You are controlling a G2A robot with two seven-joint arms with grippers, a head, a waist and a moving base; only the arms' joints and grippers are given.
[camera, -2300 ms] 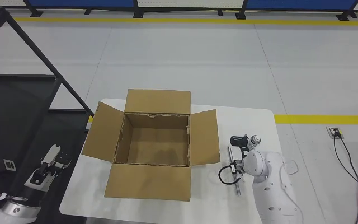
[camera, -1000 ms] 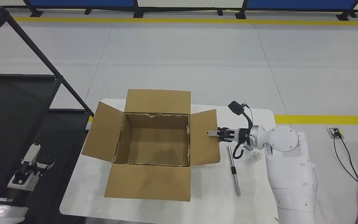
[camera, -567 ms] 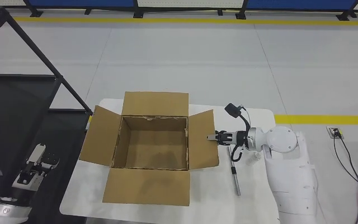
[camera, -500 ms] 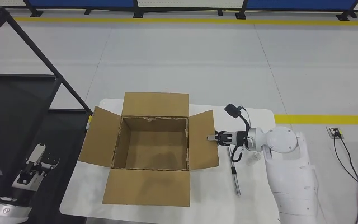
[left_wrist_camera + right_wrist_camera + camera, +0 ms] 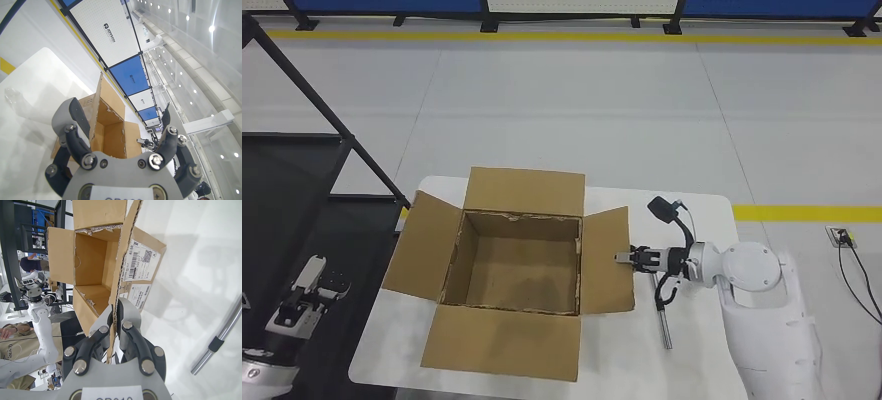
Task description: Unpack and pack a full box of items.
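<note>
- The cardboard box (image 5: 522,280) stands in the middle of the white table (image 5: 682,210), all four flaps folded outward, and I see nothing inside it.
- The right gripper (image 5: 627,257) is pinched onto the outer edge of the box's right flap (image 5: 607,262); the right wrist view shows the corrugated edge running between its closed fingers (image 5: 121,311).
- The left gripper (image 5: 121,109) hangs off the table's near left side, well apart from the box, with its fingers spread and nothing between them.
- An empty box like this is probably light and will slide if pulled by one flap. The flap is thin and bends at its crease, so a hold near the fold or on a wall looks steadier.
- The torn rim suggests the board rips easily under a hard pinch.
- A metal rod (image 5: 663,318) lies on the table just right of the box, under the right arm, where a swinging flap or lowered wrist could knock it.
</note>
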